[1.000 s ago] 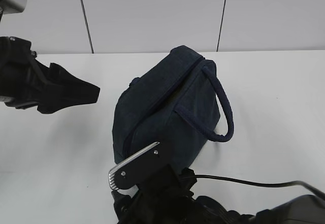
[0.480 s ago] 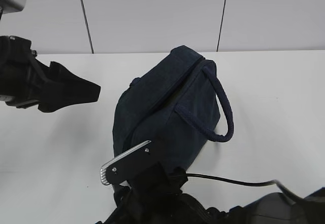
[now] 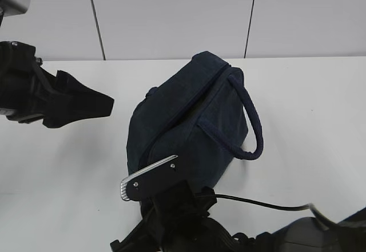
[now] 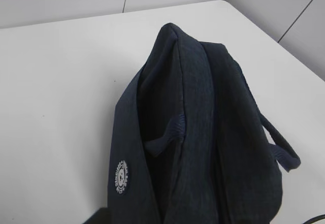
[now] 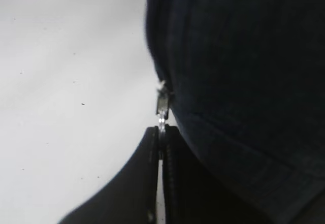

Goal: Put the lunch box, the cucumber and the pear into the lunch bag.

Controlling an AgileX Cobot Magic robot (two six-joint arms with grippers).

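Both fingers [image 5: 152,173] of your right gripper [image 5: 161,132] are pressed together, and between their tips they pinch the small metal zipper pull [image 5: 162,104] at the near end of the lunch bag [image 3: 191,123]. Your left gripper [image 3: 86,104] hangs above the left side of the tabletop [image 3: 309,109], apart from the bag; its fingers look parted and hold nothing.

The bag lies tilted near the middle of the tabletop, zipper closed, handle [image 3: 251,123] hanging to the right. You cannot see the lunch box, the cucumber or the pear in any view.

The risk, I think, is this: the pinch sits only on the tip of the pull, so it can slip out when you draw it. Also nothing holds the bag, so the soft fabric may slide or lift with the pull instead of opening.

The tabletop is plain white and smooth. Behind its far edge stands a pale panelled wall [image 3: 171,18].
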